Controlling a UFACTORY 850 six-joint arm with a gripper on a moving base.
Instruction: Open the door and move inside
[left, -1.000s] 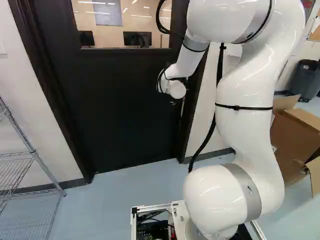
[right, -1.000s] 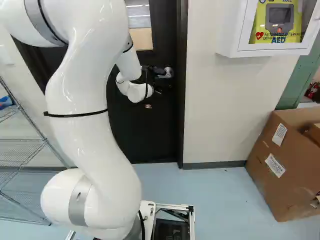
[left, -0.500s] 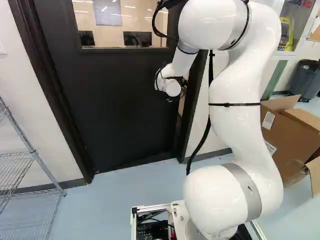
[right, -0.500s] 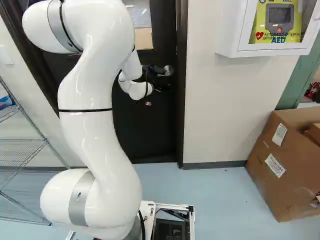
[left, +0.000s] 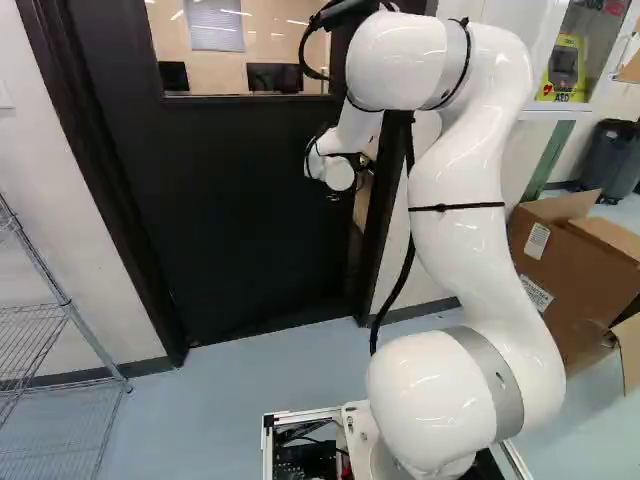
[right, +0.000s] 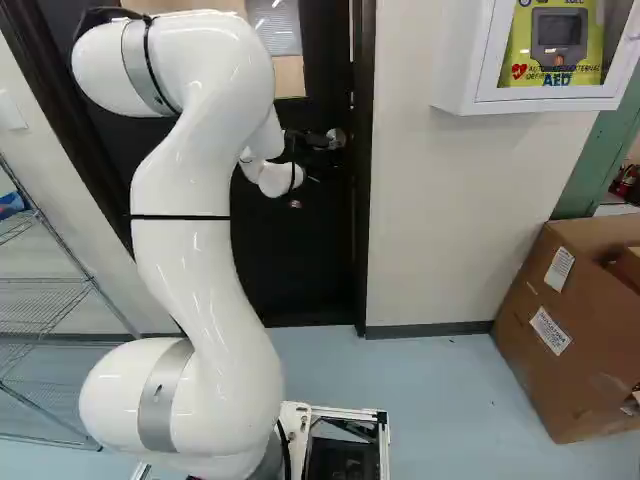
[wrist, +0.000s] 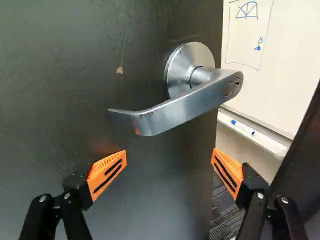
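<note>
The black door with a glass window (left: 230, 220) is standing slightly ajar ahead of the arm, its free edge lying toward the right in the left base view. The silver metal lever handle (wrist: 175, 112) is sitting near that edge, and a white whiteboard (wrist: 280, 55) is showing through the gap. The black gripper with orange pads (wrist: 169, 154) is holding nothing; its two fingers are standing wide apart, with the lever just ahead of them. In the wrist view one finger is overlapping the door's face and the other the gap; whether either is touching the door, the pictures are not telling.

The step in hand is seemingly one of widening the opening, with the latch probably clear and the passage in still to come. Doing it well is calling for a steady push close to the free edge, where leverage is best, along a curve about the opposite side. The finger over the gap is risking a slip past the edge or a knock on the dark door frame (wrist: 302, 165), and the lever is threatening to snag a pad. The white jointed arm (left: 470, 270) is needing some reach in reserve, so the white-framed moving base (right: 345, 411) should be following gently, squared to the doorway.
</note>
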